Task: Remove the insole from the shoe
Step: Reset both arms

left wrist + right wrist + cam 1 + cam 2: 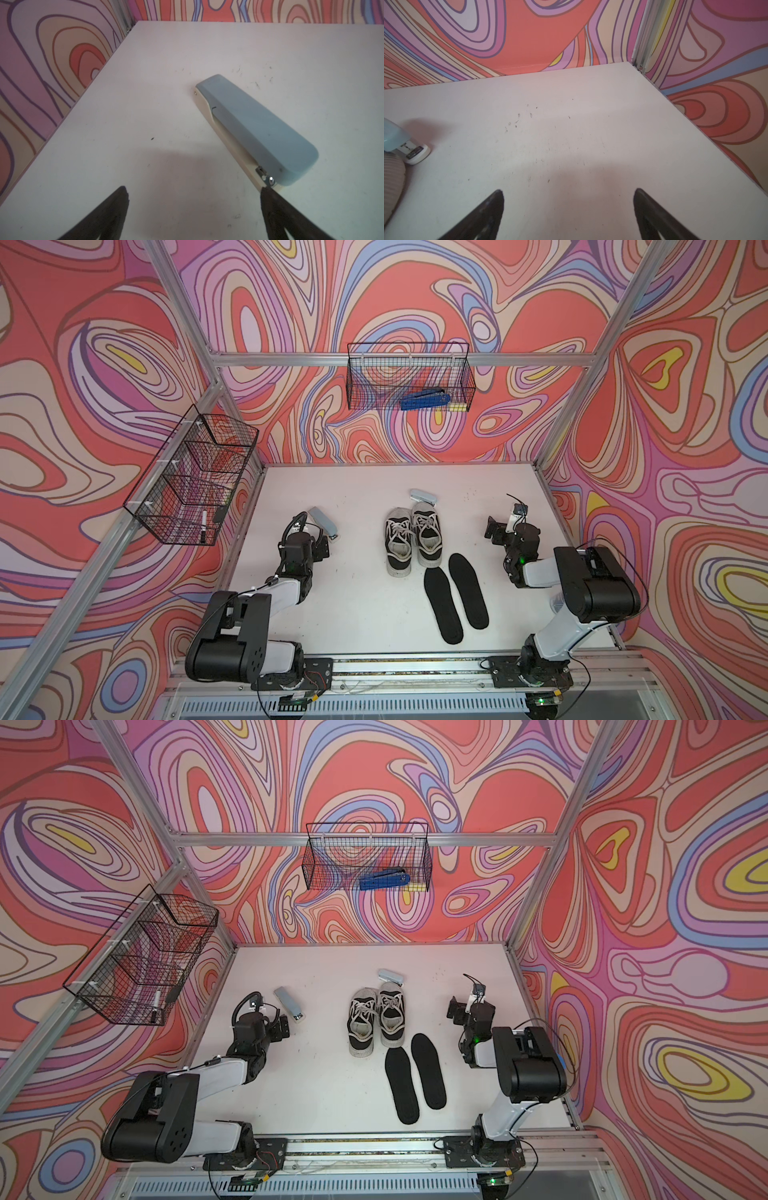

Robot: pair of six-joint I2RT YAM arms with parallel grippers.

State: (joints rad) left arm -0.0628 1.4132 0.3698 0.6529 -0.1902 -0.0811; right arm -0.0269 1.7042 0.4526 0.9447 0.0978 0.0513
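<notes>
Two black-and-white lace-up shoes (399,543) (426,533) stand side by side mid-table in both top views. Two black insoles (442,605) (467,591) lie flat on the table just in front of and to the right of them, outside the shoes. My left gripper (322,546) (192,188) hangs open by a light blue stapler at the left, well away from the shoes. Over on the right side, my right gripper (494,531) (569,191) is open too, with nothing between its fingers. The right shoe's ribbed toe (392,178) shows at the edge of the right wrist view.
A light blue stapler (257,128) lies by my left gripper's fingertip (268,199). A second one (423,497) lies behind the right shoe. A wire basket (409,364) on the back wall holds a blue stapler (424,400). Another wire basket (191,477) hangs on the left wall.
</notes>
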